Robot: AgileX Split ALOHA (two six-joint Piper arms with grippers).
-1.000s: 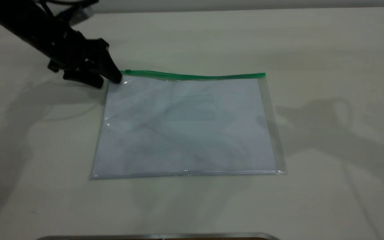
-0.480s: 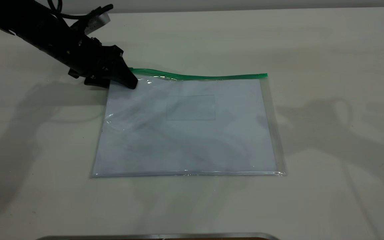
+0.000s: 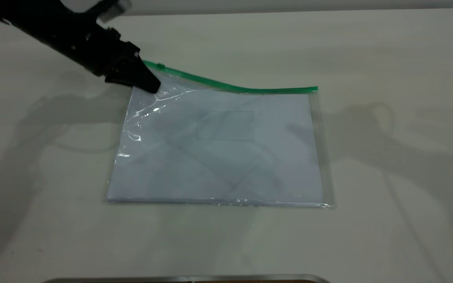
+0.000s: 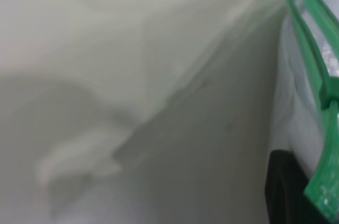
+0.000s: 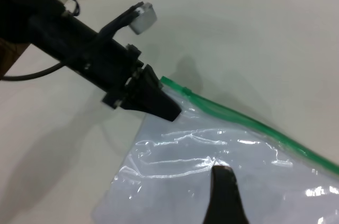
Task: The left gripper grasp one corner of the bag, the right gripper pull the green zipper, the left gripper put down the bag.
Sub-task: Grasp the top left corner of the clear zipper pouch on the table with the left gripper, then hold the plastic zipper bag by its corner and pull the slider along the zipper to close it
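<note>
At far left in the exterior view, the left end effector (image 3: 147, 83) reaches in from the upper corner, its black wedge jaws closed on the far-left corner of the bag (image 3: 218, 149) and holding that corner raised off the pale tabletop (image 3: 387, 59). The plastic beside the jaws is creased and glinting. From the raised corner the bag's green edge slopes down toward the right until it lies flat; the near long edge and the right side rest on the tabletop.

The green zipper (image 3: 160, 65), a small slider, sits on the green strip just beside the closed jaws, at the lifted end of the track. Toward the middle, white paper sheets (image 3: 195, 177) fill the clear pouch, and a faint small card pocket (image 3: 226, 125) shows on its upper face.

The left wrist view shows the green strip close up beside a black jaw.

At right, the right end effector (image 5: 225, 192) does not appear in the exterior view; the right wrist view shows one dark tapered fingertip of it above the bag, well apart from the zipper, and whether it stands wide or narrow cannot be told.
</note>
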